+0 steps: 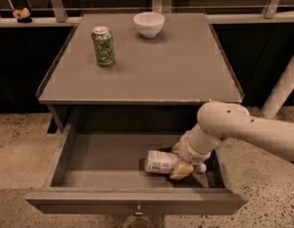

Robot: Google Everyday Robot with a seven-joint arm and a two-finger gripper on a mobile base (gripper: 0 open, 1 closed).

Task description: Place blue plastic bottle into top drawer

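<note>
As I look down, the gripper [178, 160] sits inside the open top drawer [137, 201] at lower right, its fingers closed around the blue plastic bottle [160, 161], which lies on its side on the drawer floor.

A grey table [175, 70] with a raised rim stood in the middle of the scene on a speckled beige floor [18, 146]. Behind it a pale ledge [260, 19] ran from left to right, and all below the ledge was dark. Slanted metal struts [56, 4] rose from the ledge at the far side. A white ribbed post [282, 87] leaned at the right. On the ledge at the far left sat a small yellowish thing [23, 14], perhaps a toy. The light was dim and warm, with a soft sheen on the tabletop. The gripper [177, 159] was down in the open drawer [137, 201], near right.
</note>
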